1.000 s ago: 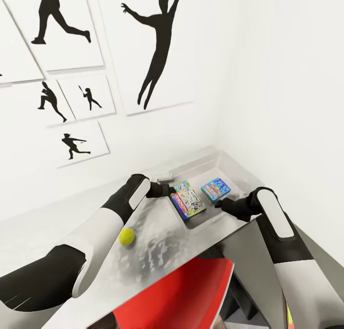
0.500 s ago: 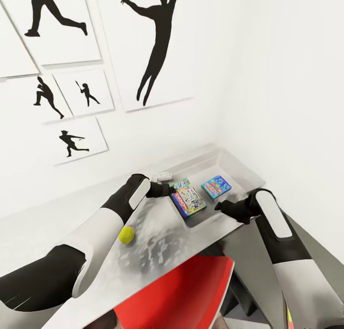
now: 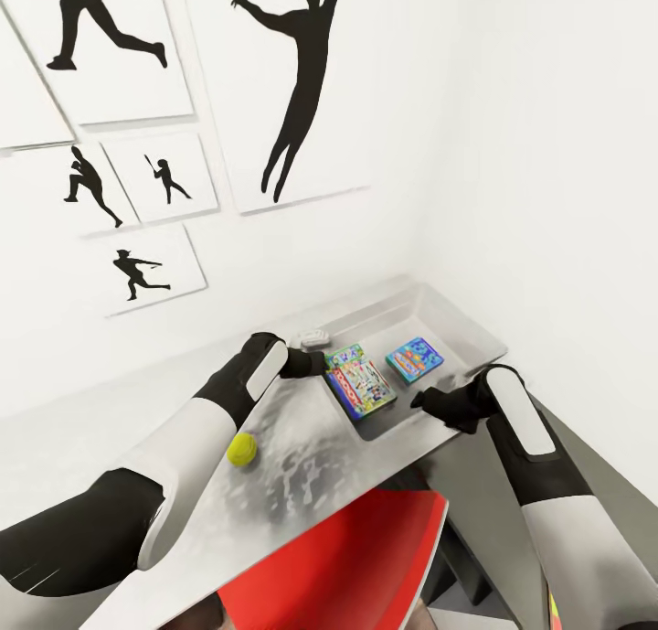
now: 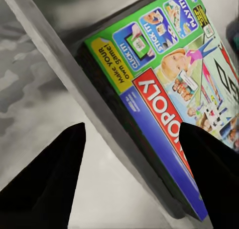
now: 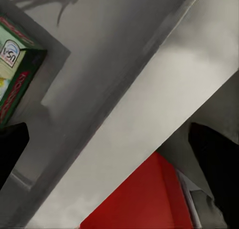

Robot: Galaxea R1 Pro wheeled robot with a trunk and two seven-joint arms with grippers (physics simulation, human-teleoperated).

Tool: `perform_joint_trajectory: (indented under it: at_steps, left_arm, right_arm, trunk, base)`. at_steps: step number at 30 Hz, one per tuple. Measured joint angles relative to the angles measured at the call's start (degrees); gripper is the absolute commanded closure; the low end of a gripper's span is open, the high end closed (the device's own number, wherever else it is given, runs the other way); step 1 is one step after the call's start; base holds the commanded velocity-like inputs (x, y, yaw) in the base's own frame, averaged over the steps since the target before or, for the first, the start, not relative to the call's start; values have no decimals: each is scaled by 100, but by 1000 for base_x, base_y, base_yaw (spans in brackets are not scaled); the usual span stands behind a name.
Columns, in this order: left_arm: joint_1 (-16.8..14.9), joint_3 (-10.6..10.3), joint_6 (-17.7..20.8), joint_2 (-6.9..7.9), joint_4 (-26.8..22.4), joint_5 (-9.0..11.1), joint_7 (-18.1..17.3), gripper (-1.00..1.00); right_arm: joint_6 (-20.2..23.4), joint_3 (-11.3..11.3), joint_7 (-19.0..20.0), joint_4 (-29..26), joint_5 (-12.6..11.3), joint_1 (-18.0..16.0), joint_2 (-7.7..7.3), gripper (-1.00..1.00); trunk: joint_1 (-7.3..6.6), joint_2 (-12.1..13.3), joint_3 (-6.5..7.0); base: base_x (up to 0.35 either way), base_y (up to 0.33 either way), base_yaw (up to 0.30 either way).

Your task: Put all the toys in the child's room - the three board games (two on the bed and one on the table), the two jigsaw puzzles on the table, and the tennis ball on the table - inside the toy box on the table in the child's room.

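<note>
The toy box [image 3: 457,315] sits at the far corner of the pale surface [image 3: 311,465], against the white walls, and serves as the landmark here. Inside it lie two board games: the green-edged game [image 3: 359,380] near the box's wall on the robot's side, its lid printed with "MONOPOLY" in the left wrist view [image 4: 169,84], and a smaller light blue game [image 3: 415,358] just beside it, farther toward the right wall. The tennis ball [image 3: 242,449] rests on the surface outside the box, well apart from it and next to the left forearm. A small pale item [image 3: 313,339] lies at the box's left rim; what it is cannot be made out.

The left gripper [image 3: 322,363] hovers at the box's near-left rim, just beside the green-edged game, its jaws spread wide and holding nothing [image 4: 132,179]. The right gripper [image 3: 422,398] hangs over the box's near-right edge, jaws likewise wide and empty [image 5: 107,144]. A red chair [image 3: 347,566] stands below the surface's front edge, and black baseball-player pictures [image 3: 292,90] hang on the wall behind the box.
</note>
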Motion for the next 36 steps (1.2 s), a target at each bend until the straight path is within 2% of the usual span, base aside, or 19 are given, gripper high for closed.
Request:
perform_joint_trajectory:
  at_steps: [12, 17, 22, 36]
  left_arm:
    - [0, -1, -6, 0, -93, -61, -6, 100]
    - [-1, 8, 27, 1, -222, -219, 16, 100]
    - [0, 3, 25, 0, -237, -176, 10, 100]
    - [-3, 8, 15, 0, -248, -173, -1, 100]
  right_arm:
    - [26, 4, -3, 0, 12, 1, -8, 100]
    - [66, 2, -14, -4, 115, 1, -8, 100]
    - [66, 1, -15, -8, 146, -3, -11, 100]
    - [63, 0, -15, -42, 156, -1, -9, 100]
  trunk:
    - [0, 0, 0]
    - [0, 1, -1]
    - [1, 1, -1]
    - [2, 1, 6]
  base:
    - [0, 0, 0]
    - [0, 0, 0]
    - [-18, 0, 0]
    - [-221, 46, 0]
